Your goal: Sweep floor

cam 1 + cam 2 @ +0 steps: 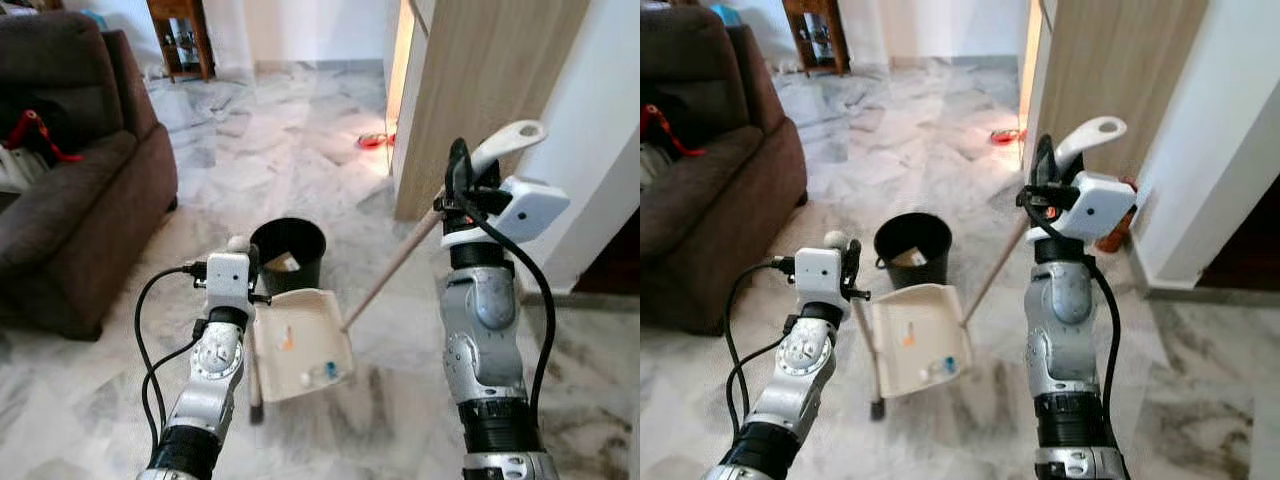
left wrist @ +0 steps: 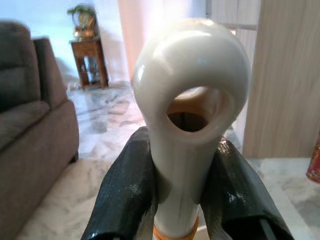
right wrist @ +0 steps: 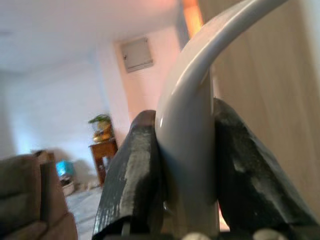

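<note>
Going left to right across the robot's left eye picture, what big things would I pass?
Brown sofa → left gripper on the broom handle → black bin → right gripper on the dustpan handle.

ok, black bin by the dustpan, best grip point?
The top rim of the black bin. It stands upright and open, so one finger could drop inside and one outside from above. Take the near rim; paper lies inside. Both grippers hold handles.
</note>
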Robot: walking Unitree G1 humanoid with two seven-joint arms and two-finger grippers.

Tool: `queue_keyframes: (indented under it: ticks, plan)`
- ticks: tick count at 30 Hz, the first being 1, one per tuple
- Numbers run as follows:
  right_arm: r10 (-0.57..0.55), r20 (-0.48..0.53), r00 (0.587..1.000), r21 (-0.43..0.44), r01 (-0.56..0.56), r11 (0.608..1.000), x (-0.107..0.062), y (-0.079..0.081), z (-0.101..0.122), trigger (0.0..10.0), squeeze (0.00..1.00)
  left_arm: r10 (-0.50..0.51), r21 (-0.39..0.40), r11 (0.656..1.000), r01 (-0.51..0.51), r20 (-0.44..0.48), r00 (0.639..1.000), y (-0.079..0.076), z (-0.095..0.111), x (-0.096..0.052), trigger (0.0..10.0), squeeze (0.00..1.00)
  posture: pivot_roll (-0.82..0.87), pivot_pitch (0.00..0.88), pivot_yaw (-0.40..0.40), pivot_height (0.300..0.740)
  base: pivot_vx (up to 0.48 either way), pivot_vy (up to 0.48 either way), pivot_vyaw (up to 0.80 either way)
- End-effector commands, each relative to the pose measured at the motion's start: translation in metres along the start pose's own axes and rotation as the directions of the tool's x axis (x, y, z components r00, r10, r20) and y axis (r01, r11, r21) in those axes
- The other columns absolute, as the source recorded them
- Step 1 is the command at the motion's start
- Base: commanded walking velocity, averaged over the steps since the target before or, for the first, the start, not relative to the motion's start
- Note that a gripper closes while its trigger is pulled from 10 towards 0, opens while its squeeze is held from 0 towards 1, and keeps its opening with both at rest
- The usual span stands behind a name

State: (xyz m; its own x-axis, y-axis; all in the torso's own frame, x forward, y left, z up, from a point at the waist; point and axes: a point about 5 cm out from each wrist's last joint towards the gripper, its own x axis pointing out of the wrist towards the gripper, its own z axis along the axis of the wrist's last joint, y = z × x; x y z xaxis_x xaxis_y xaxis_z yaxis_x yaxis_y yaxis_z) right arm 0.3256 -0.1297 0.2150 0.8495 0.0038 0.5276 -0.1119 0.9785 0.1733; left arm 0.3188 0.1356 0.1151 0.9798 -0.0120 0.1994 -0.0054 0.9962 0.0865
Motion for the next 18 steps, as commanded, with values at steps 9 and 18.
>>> queue_keyframes:
  ticks: [9,18]
  plan:
    - [0.021,0.075,0.997,0.070,-0.026,0.997,0.0071,0.0114,0.0149,10.0,0.00,0.007,0.009,1.000,-0.008,0.082,0.997,0.0016,0.0169,0.0072,10.0,0.00,0.07,0.000,0.028,0.740,0.420,0.000,0.30]
    - [0.032,0.072,0.997,0.074,-0.038,0.997,0.0068,0.0128,0.0144,10.0,0.00,0.011,0.010,1.000,-0.012,0.078,0.997,0.0023,0.0160,0.0061,10.0,0.00,0.08,0.000,0.027,0.740,0.365,0.000,0.00]
